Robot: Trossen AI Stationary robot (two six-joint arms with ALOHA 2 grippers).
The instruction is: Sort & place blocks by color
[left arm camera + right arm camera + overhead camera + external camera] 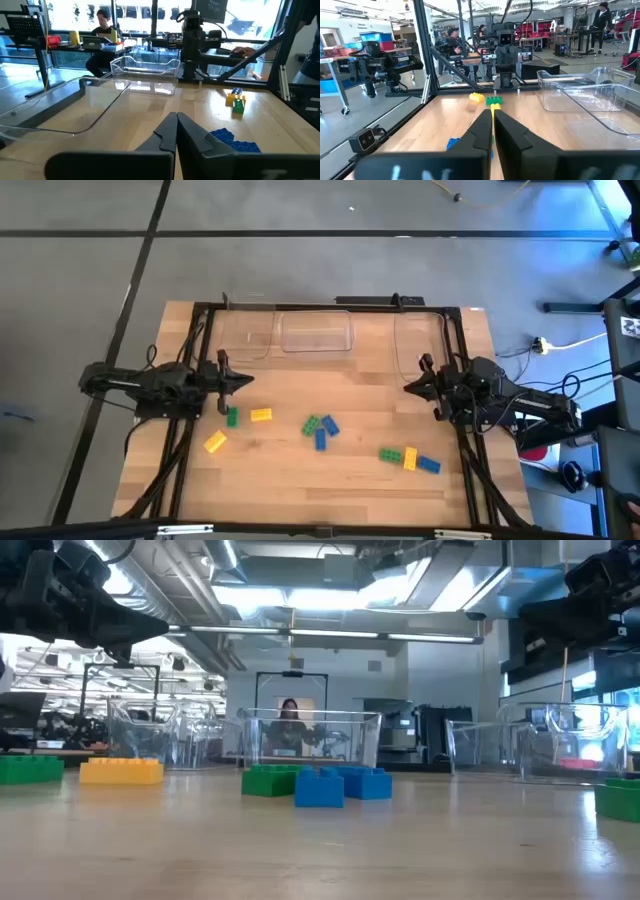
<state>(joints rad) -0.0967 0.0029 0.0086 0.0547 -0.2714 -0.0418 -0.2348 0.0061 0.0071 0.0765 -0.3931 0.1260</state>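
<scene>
A: Left gripper and right gripper, fingers pressed together, empty. All blocks loose mid-table, bins at the far edge

B: Spread fingers first; take the lone yellow block before the clusters

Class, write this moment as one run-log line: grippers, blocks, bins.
left gripper: shut, empty, left side | right gripper: shut, empty, right side | blocks: all loose on table | bins: no blocks seen inside

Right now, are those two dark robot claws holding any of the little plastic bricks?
No. The left gripper and right gripper are both shut on nothing; the small yellow, green and blue studded bricks lie loose on the wooden table.
</scene>
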